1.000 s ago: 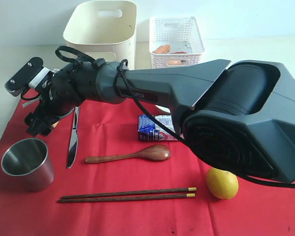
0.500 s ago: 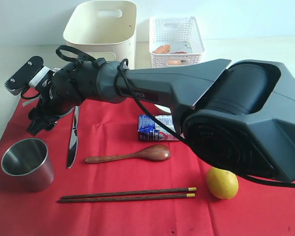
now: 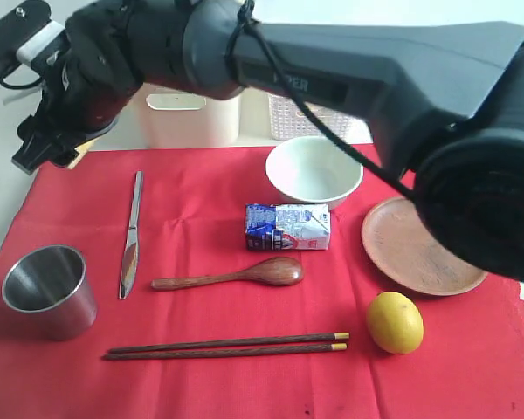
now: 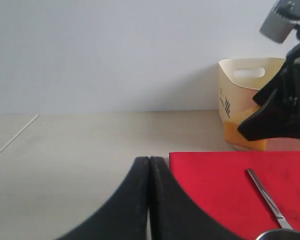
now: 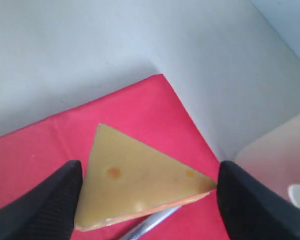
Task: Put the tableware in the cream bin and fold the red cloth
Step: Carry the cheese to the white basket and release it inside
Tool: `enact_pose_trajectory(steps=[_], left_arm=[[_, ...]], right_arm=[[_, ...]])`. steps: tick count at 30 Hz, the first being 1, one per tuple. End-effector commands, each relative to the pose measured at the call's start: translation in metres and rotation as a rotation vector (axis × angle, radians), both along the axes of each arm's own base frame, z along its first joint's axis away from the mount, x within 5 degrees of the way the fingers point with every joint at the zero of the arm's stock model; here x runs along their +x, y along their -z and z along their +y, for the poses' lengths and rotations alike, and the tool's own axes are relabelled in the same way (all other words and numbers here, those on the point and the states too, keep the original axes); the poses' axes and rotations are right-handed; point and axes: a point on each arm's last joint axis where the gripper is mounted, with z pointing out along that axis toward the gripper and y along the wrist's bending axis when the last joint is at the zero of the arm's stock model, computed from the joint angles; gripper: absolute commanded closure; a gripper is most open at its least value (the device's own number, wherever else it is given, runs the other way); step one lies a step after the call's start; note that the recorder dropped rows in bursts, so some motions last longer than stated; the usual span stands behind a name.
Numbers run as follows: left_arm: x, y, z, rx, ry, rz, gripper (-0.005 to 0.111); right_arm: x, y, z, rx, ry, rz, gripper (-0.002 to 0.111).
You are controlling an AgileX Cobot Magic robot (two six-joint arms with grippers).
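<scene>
The red cloth [image 3: 201, 201] covers the table. On it lie a steel cup [image 3: 48, 290], a silver knife [image 3: 131, 236], a wooden spoon [image 3: 236, 275], dark chopsticks [image 3: 227, 346], a pale green bowl [image 3: 314, 170] and a brown plate [image 3: 415, 249]. The cream bin [image 3: 179, 118] stands behind the cloth. My right gripper [image 3: 48, 148] reaches across above the cloth's far left corner. It is shut on a yellow cheese wedge [image 5: 140, 180], held off the cloth, with the knife showing beneath it. My left gripper [image 4: 150, 161] is shut and holds nothing, high over the bare table beside the cloth.
A blue milk carton [image 3: 288, 227] lies in the middle of the cloth and a lemon [image 3: 395, 322] at the front right. A white lattice basket [image 3: 319, 122] stands beside the cream bin, mostly behind the right arm. The arm spans the back of the scene.
The right arm has risen straight up with the cheese wedge between its fingers. The bowl and the plate, hidden under the arm before, now show.
</scene>
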Motion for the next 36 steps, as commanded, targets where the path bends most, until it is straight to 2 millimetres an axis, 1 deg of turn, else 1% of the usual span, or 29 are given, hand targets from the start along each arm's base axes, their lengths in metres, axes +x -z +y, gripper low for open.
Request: enact_pose_trajectory(steps=[1, 2, 3, 4, 5, 6, 7, 8, 9, 11, 12, 13, 16, 17, 18, 19, 22, 23, 24, 25, 26, 29, 33, 36], left_arm=[[0.0, 0.0, 0.0, 0.003, -0.002, -0.008, 0.107], [0.0, 0.0, 0.0, 0.003, -0.002, -0.008, 0.107], [0.0, 0.0, 0.0, 0.003, -0.002, -0.008, 0.107], [0.0, 0.0, 0.0, 0.003, -0.002, -0.008, 0.107], [0.0, 0.0, 0.0, 0.003, -0.002, -0.008, 0.107], [0.0, 0.0, 0.0, 0.003, -0.002, -0.008, 0.107], [0.0, 0.0, 0.0, 0.003, -0.002, -0.008, 0.107], [0.0, 0.0, 0.0, 0.003, -0.002, -0.008, 0.107], [0.0, 0.0, 0.0, 0.003, -0.002, -0.008, 0.107], [0.0, 0.0, 0.0, 0.003, -0.002, -0.008, 0.107], [0.0, 0.0, 0.0, 0.003, -0.002, -0.008, 0.107], [0.0, 0.0, 0.0, 0.003, -0.002, -0.008, 0.107], [0.0, 0.0, 0.0, 0.003, -0.002, -0.008, 0.107], [0.0, 0.0, 0.0, 0.003, -0.002, -0.008, 0.107], [0.0, 0.0, 0.0, 0.003, -0.002, -0.008, 0.107], [0.0, 0.0, 0.0, 0.003, -0.002, -0.008, 0.107], [0.0, 0.0, 0.0, 0.003, -0.002, -0.008, 0.107], [0.0, 0.0, 0.0, 0.003, -0.002, -0.008, 0.107], [0.0, 0.0, 0.0, 0.003, -0.002, -0.008, 0.107], [0.0, 0.0, 0.0, 0.003, -0.002, -0.008, 0.107], [0.0, 0.0, 0.0, 0.003, -0.002, -0.008, 0.107], [0.0, 0.0, 0.0, 0.003, -0.002, -0.008, 0.107], [0.0, 0.0, 0.0, 0.003, -0.002, -0.008, 0.107], [0.0, 0.0, 0.0, 0.003, -0.002, -0.008, 0.107]], right_arm=[[0.0, -0.049, -0.02, -0.02, 0.014, -0.065, 0.108], [0.004, -0.067, -0.031, -0.007, 0.034, -0.076, 0.108], [0.008, -0.077, -0.038, -0.002, 0.049, -0.079, 0.108], [0.015, -0.093, -0.054, 0.005, 0.098, -0.067, 0.108], [0.019, -0.099, -0.063, 0.0, 0.118, -0.064, 0.108], [0.029, -0.11, -0.081, -0.02, 0.16, -0.052, 0.108], [0.033, -0.112, -0.088, -0.028, 0.177, -0.047, 0.108], [0.045, -0.117, -0.104, -0.039, 0.221, -0.039, 0.108], [0.05, -0.119, -0.111, -0.044, 0.239, -0.035, 0.108], [0.077, -0.117, -0.138, -0.044, 0.339, -0.013, 0.108], [0.084, -0.115, -0.144, -0.042, 0.366, -0.005, 0.108], [0.096, -0.113, -0.157, -0.038, 0.412, 0.008, 0.108], [0.118, -0.103, -0.177, -0.041, 0.49, 0.031, 0.108], [0.128, -0.097, -0.185, -0.038, 0.526, 0.043, 0.108], [0.133, -0.092, -0.189, -0.04, 0.544, 0.052, 0.108], [0.144, -0.081, -0.196, -0.044, 0.574, 0.064, 0.108], [0.158, -0.063, -0.203, -0.054, 0.608, 0.083, 0.108], [0.166, -0.05, -0.207, -0.059, 0.631, 0.1, 0.108], [0.17, -0.044, -0.209, -0.063, 0.637, 0.103, 0.108], [0.177, -0.031, -0.211, -0.071, 0.645, 0.109, 0.108], [0.18, -0.025, -0.212, -0.074, 0.649, 0.108, 0.108], [0.187, -0.009, -0.21, -0.075, 0.646, 0.102, 0.108], [0.195, 0.006, -0.208, -0.08, 0.648, 0.058, 0.108], [0.2, 0.017, -0.209, -0.089, 0.682, 0.037, 0.108]])
